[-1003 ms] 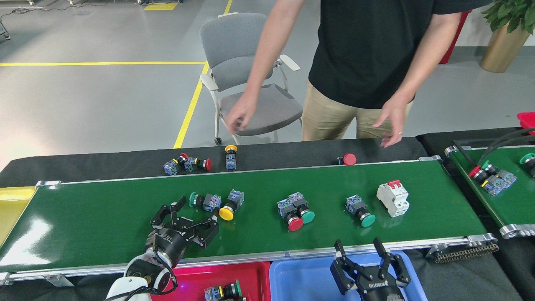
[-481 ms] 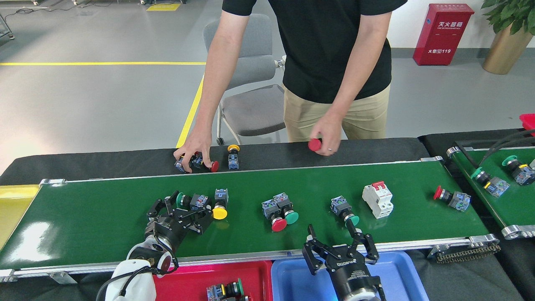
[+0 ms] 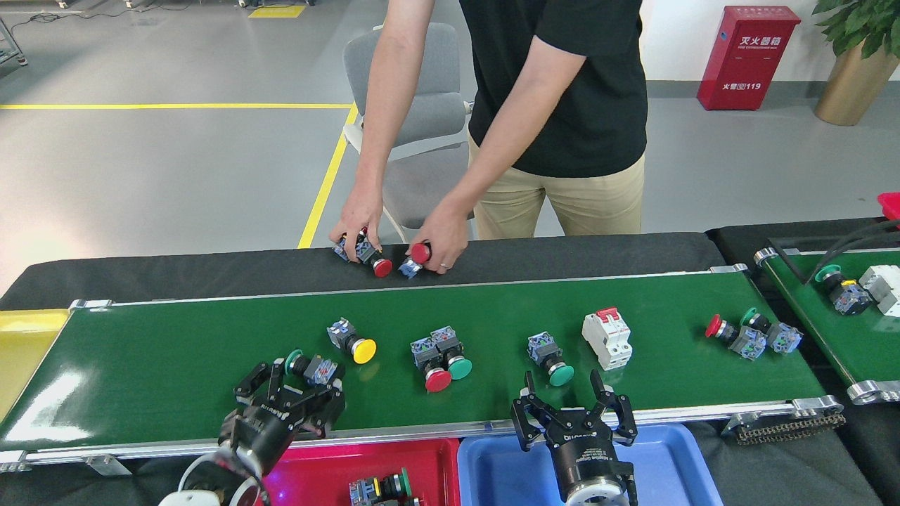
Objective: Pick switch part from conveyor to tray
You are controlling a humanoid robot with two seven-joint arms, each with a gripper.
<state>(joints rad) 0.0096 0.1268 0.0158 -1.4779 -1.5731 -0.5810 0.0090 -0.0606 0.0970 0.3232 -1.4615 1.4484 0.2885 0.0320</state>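
The conveyor [image 3: 176, 351] runs across the view as a dark-green belt and carries several switch parts. My left gripper [image 3: 301, 383] is over the belt's near left and is shut on a green-capped switch part [image 3: 311, 366]. Further right lie a yellow-capped part [image 3: 353, 342], a red and green pair [image 3: 441, 362] and a green-capped part [image 3: 551, 358]. My right gripper [image 3: 564, 402] stands open at the near rail, just below that green-capped part, holding nothing. The red tray [image 3: 330, 467] holds two switch parts [image 3: 383, 488]. Beside it is a blue tray [image 3: 661, 464].
A white circuit breaker [image 3: 608, 339] and two more switch parts [image 3: 752, 337] lie on the belt's right. A person's hands [image 3: 397, 242] handle switch parts on the black table behind. A second green belt [image 3: 844, 330] is at right, a yellow bin [image 3: 21, 344] at left.
The belt carried the parts left. My left gripper drew back toward the near rail with the green-capped switch part. The person's hands came together behind the belt. New parts arrived at right.
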